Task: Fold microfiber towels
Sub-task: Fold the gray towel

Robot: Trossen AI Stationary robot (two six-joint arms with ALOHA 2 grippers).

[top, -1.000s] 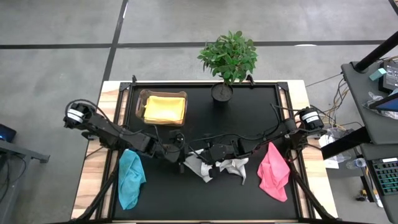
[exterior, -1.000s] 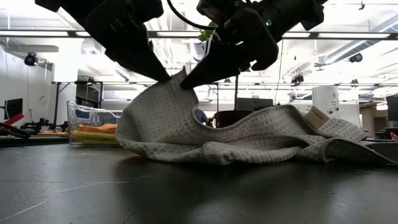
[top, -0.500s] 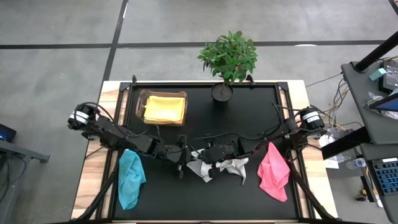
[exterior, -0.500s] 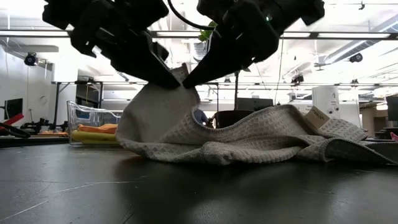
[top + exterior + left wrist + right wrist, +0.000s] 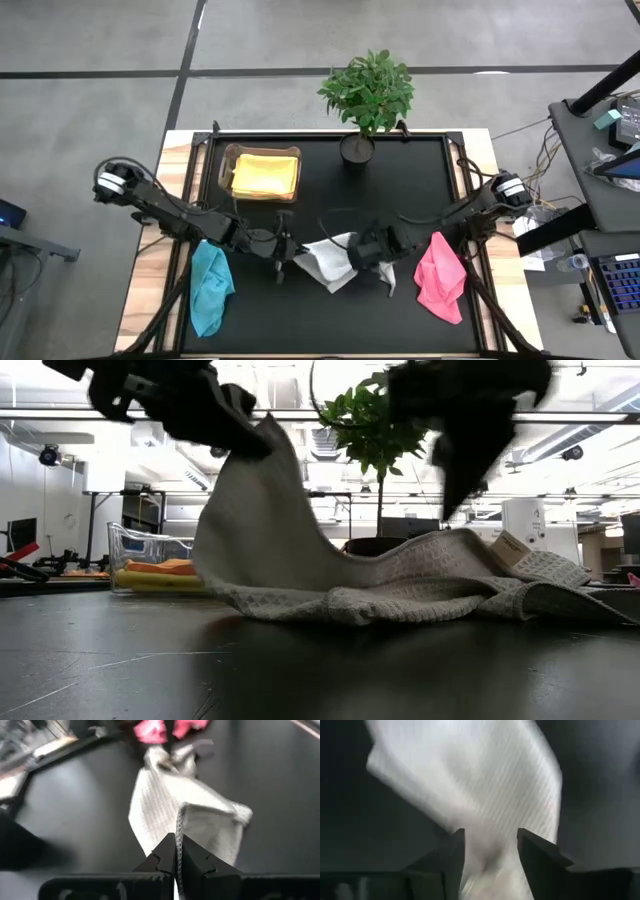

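A white-grey waffle towel (image 5: 335,262) lies crumpled at the table's middle, its bulk (image 5: 420,592) on the black mat and one corner raised. My left gripper (image 5: 284,252) is shut on that raised corner, left of the heap. My right gripper (image 5: 372,248) stands open above the towel's right part (image 5: 485,780), apart from the cloth in the low view. A teal towel (image 5: 210,287) lies near left and a pink towel (image 5: 438,277) near right. A yellow towel (image 5: 265,173) lies in the clear box, with orange cloth (image 5: 165,567) on it. My left gripper pinches the towel's raised corner (image 5: 266,432) between its two shut fingers, on a hemmed edge (image 5: 178,822). The fingers come slanting down from the table's left side. The cloth hangs from the hold in a slack sheet down to the heap on the mat.
The clear plastic box (image 5: 228,160) stands at the far left of the mat. A potted plant (image 5: 366,92) stands at the far middle. Bare black mat (image 5: 330,320) lies along the near edge, between the teal and pink towels.
My left gripper has shut on the towel's raised corner and drawn it up and toward the table's left. My right gripper has opened, let go of that corner, tipped downward and gone up and toward the right. The raised cloth now spreads as a wider sheet; the heap has stayed.
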